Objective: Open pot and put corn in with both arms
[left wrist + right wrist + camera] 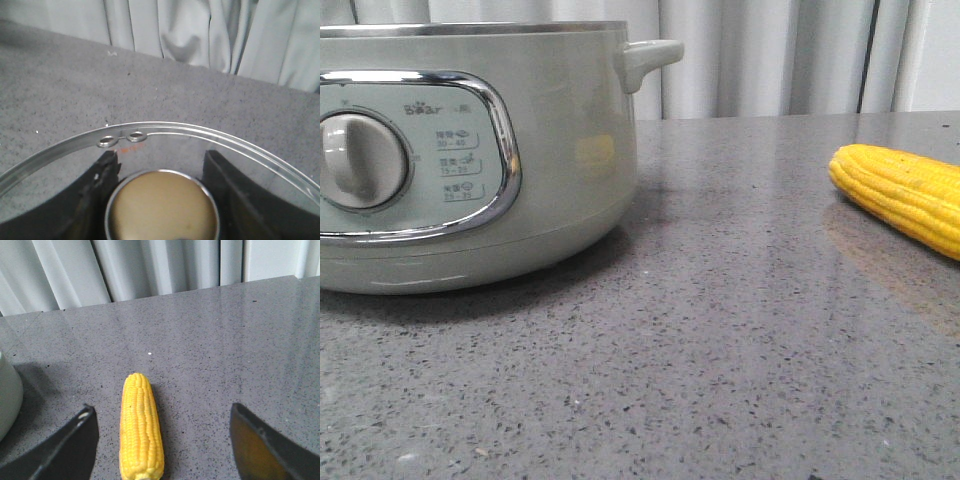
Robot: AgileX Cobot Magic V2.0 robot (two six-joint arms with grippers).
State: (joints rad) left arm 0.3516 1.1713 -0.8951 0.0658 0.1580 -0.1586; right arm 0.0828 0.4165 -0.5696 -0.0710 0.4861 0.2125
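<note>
Corn (141,427), a bright yellow husk-free ear, lies on the speckled grey bench (720,330), its long axis running between the right gripper's (162,450) wide-open jaws, tapered tip toward the curtains (150,265); the pale grey-green round pot (560,150) stands well apart; the left gripper's (162,200) jaws clasp the glass lid's (60,150) tan knob (162,210).

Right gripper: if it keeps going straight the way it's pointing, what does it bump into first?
Probably the corn, lying between the open fingers of the right gripper, nearer one of them. Under it is only the table. Depth is hard to judge.
</note>
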